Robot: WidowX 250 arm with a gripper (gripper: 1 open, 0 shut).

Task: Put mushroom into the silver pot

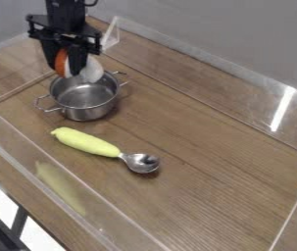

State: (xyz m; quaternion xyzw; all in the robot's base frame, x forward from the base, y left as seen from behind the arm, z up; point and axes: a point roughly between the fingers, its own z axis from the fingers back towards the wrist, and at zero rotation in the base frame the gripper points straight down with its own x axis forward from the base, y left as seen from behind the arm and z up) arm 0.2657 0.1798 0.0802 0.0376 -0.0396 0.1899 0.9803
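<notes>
The silver pot [84,96] stands on the wooden table at the left, round and shiny with two small side handles. My gripper [67,62] hangs just above the pot's far rim, shut on the mushroom [65,61]. The mushroom's orange-red cap shows between the black fingers [53,54]. The mushroom's stem shows white below the fingers.
A spoon [105,150] with a yellow handle lies in front of the pot, its metal bowl pointing right. A clear plastic wall [242,93] rims the table on all sides. A pale upright piece [109,34] stands behind the gripper at the back wall.
</notes>
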